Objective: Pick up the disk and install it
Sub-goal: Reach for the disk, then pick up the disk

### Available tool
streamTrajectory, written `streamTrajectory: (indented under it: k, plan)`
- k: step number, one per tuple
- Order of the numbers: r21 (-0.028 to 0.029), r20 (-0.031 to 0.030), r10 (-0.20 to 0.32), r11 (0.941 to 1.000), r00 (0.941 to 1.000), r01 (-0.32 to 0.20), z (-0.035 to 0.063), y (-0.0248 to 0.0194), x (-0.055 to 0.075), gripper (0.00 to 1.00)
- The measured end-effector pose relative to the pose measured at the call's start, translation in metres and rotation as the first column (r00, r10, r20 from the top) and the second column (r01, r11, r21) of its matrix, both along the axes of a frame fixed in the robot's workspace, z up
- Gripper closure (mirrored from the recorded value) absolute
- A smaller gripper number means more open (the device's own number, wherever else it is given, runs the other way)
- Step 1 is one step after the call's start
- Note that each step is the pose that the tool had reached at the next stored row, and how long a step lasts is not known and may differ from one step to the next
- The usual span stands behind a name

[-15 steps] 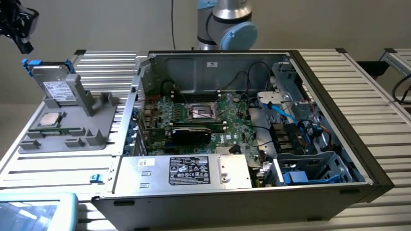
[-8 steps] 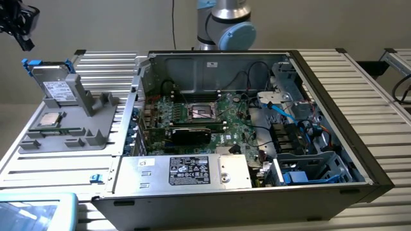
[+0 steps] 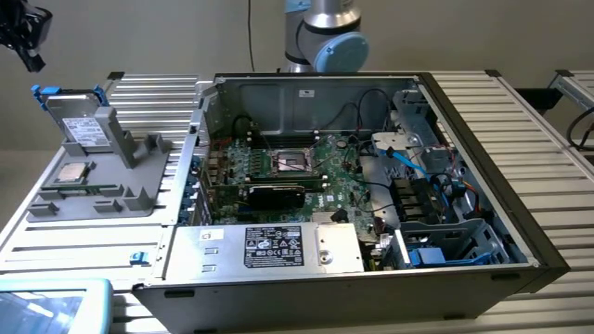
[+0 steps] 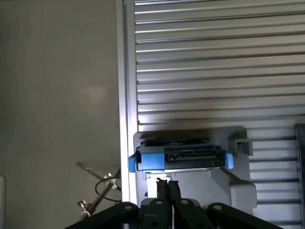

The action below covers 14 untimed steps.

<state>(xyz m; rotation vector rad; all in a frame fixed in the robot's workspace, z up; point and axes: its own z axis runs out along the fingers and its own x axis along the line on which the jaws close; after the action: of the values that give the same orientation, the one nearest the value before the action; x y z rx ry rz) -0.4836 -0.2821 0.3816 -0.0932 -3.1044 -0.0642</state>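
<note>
Hovering above the disk (image 4: 181,157) with the gripper (image 4: 167,182) pinched together, gripping nothing. Finding the disk standing on edge in the grey holder (image 3: 139,202) (at the exterior view's left of the open case (image 3: 269,104)). Likely needing square centring over its top edge, clearing the blue frame. Working over a ribbed metal table (image 4: 214,71), beige floor (image 4: 57,95) alongside.

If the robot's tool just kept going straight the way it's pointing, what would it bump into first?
Probably the disk, standing on edge in its grey holder right ahead of the shut tool. Depth is hard to judge, so it could land on the holder's base instead.
</note>
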Motion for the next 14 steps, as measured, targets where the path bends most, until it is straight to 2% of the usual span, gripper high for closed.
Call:
streamTrajectory:
  k: [5, 9, 14]
  plan:
    - [0.0, 0.0, 0.0, 1.0, 1.0, 0.0, -0.0011, 0.0088, -0.003, 0.89]
    - [-0.0001, -0.0002, 0.001, 1.0, 1.0, -0.001, -0.0021, 0.0137, -0.005, 0.89]
    - [0.0, -0.0006, 0.001, 1.0, 1.0, -0.001, -0.0026, 0.0148, -0.006, 0.89]
